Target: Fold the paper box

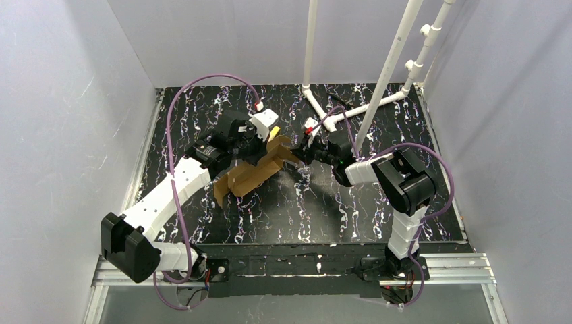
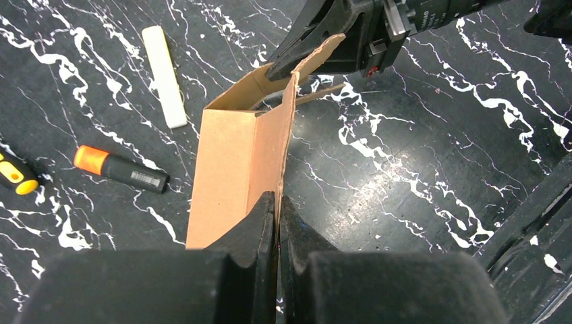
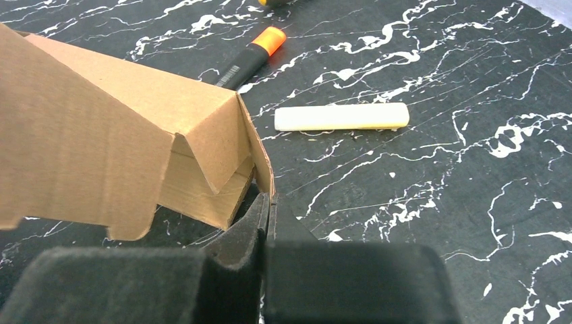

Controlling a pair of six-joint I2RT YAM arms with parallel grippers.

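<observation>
The paper box (image 1: 253,175) is a brown corrugated cardboard piece, partly folded, held above the black marbled table between the two arms. My left gripper (image 1: 264,150) is shut on an upright wall edge of the paper box (image 2: 236,155); its fingertips (image 2: 263,209) pinch the panel. My right gripper (image 1: 299,156) is shut on a flap at the other end of the paper box (image 3: 121,135). The right gripper also shows in the left wrist view (image 2: 283,67), clamped on the far flap. The left gripper (image 2: 278,202) and the right gripper (image 3: 268,202) both have their jaws closed on cardboard.
A white bar (image 2: 164,74) and a black marker with an orange cap (image 2: 121,169) lie on the table (image 2: 405,169) beside the box; both show in the right wrist view: the bar (image 3: 340,116) and the marker (image 3: 246,59). A yellow-black object (image 2: 13,174) lies at the left edge. White pipe stand (image 1: 351,101) at the back.
</observation>
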